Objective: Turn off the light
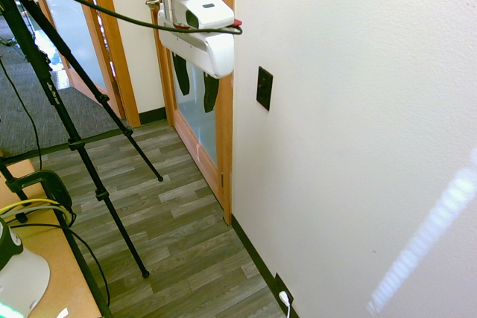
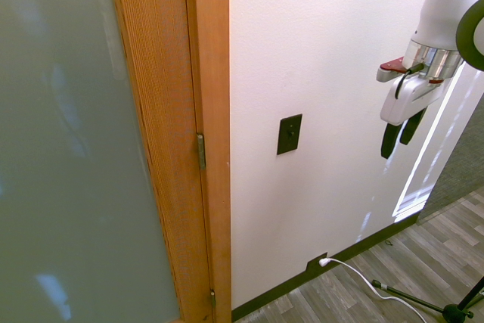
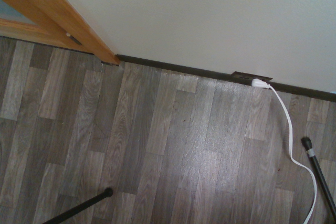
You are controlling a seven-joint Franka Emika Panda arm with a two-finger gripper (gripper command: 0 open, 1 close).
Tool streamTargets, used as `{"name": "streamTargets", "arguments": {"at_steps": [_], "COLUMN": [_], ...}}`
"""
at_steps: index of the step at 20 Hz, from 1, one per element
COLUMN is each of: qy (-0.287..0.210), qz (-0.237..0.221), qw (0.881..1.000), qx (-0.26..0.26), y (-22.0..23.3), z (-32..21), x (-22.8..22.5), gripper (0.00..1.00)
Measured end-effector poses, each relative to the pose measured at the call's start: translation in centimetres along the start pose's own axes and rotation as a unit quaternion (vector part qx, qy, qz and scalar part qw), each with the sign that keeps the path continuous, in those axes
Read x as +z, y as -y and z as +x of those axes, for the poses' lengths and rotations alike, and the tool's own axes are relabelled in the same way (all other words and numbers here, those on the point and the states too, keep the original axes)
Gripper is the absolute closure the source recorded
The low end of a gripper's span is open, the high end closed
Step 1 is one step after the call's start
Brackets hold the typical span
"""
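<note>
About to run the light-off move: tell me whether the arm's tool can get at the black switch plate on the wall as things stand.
Probably yes. The tool hangs in open air, apart from the wall, fingers pointing down, and nothing stands between it and the switch plate. It would likely need to tilt toward the wall first.

This looks like an office hallway or entry area: a plain white wall [image 1: 358, 147] with dark baseboard [image 3: 173, 68], a frosted-glass door [image 2: 68, 149] in a warm wood frame [image 2: 208, 58], grey wood-look plank flooring [image 3: 157, 150], and grey carpet [image 1: 30, 102] beyond a second glazed wood frame.
</note>
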State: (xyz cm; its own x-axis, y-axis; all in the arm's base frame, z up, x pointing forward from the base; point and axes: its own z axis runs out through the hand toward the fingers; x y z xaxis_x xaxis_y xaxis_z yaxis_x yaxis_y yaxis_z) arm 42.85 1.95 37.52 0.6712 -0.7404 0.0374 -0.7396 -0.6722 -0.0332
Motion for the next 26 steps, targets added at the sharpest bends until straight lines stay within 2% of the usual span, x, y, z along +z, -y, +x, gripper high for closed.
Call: {"name": "streamTargets", "arguments": {"at_steps": [4, 7, 10, 15, 21, 22, 26], "qy": [-0.010, -0.037, -0.057, -0.103, -0.182, -0.189, -0.220], "qz": [0.009, 0.045, 0.081, 0.108, 0.117, 0.120, 0.132], "qw": [1.000, 0.998, 0.994, 0.986, 0.970, 0.968, 0.958], "qx": [0.005, 0.019, 0.045, 0.072, 0.112, 0.116, 0.126], "y": [0.7, 3.6, 7.5, 12.4, 14.6, 15.2, 16.1], "z": [-0.2, -0.5, 0.6, 3.2, 3.6, 3.3, 3.8], "x": [-0.4, -1.2, 1.3, 7.2, 8.5, 8.8, 10.0], "gripper": [0.00, 0.00, 0.00, 0.00, 0.00, 1.00, 1.00]}}
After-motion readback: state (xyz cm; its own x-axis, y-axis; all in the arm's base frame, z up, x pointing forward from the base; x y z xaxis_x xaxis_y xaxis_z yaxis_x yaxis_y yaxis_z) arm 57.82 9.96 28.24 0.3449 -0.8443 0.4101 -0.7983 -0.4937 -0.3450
